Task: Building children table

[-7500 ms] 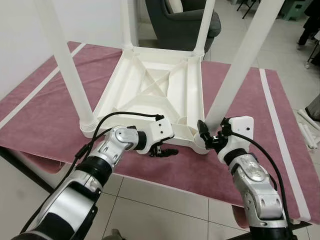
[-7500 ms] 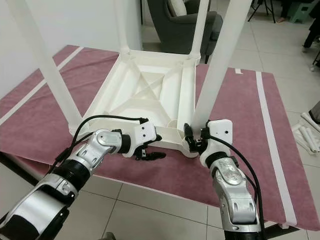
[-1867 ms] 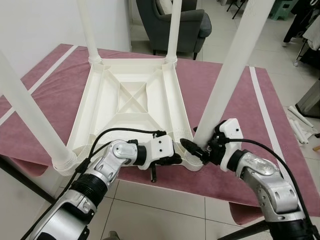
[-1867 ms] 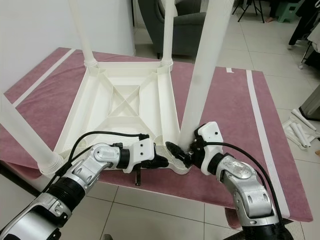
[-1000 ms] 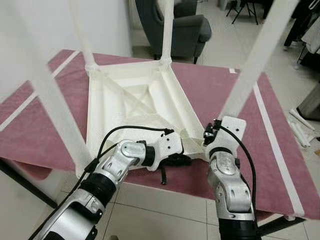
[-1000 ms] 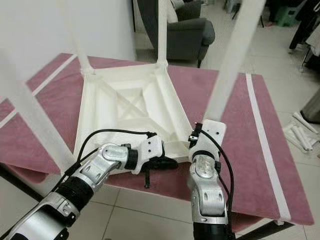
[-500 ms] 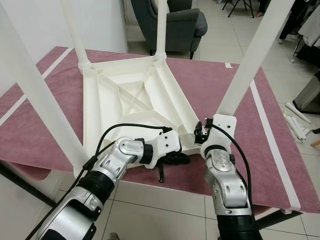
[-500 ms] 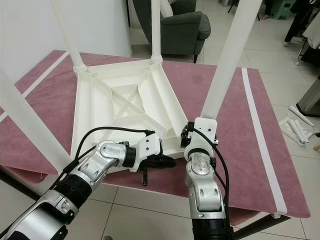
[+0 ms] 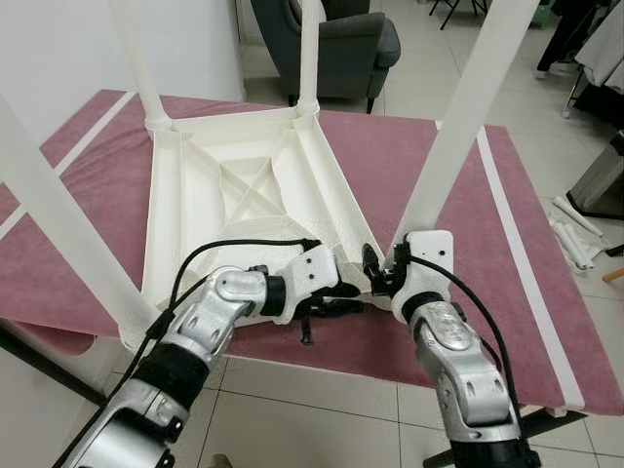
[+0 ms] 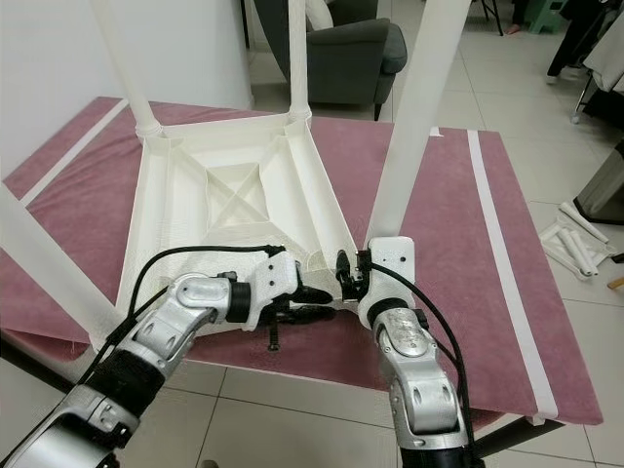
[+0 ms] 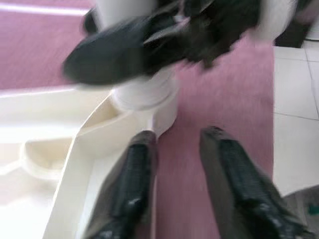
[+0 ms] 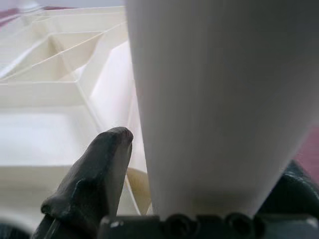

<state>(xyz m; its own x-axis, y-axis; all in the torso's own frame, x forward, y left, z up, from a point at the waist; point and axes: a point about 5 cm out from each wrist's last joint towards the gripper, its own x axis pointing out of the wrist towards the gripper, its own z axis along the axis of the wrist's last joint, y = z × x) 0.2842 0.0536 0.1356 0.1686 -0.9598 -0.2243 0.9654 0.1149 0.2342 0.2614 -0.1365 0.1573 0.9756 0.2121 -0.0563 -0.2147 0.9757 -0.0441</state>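
Table (image 9: 244, 185): white plastic, upside down on a maroon cloth (image 9: 507, 253), so leg sockets face up & legs can go in from above. Near edge sits by the cloth's front edge, close to both arms.
Legs: 4 stand upright at the corners. Near-right leg (image 9: 458, 117) is the one in hand; near-left leg (image 9: 58, 234), far-left leg (image 9: 141, 58), far-right leg (image 9: 308, 54) look seated, though I can't tell how tight.
Right gripper (image 9: 383, 276): at the foot of near-right leg, just above its socket. Fingers part open w/ the leg betw. them; right wrist view shows one finger (image 12: 94, 174) lying along the leg wall, the other only as a dark edge. Prob. gripping low to turn & shift the table by the leg, where a push tips it least. Whether it squeezes hard: can't tell.
Left gripper (image 10: 302, 297): beside table's near-right corner, at the rim. Left wrist view shows two fingers (image 11: 127, 189) spread, one on the rim, one over cloth, holding nothing. Likely helping to control the table, but exactly how: can't tell.
Screw (image 10: 276, 336): none seen on the cloth; the small dark bolt-like piece under the left gripper is part of that gripper.
Armchair (image 9: 341, 44): dark, beyond the table's far side, not involved.
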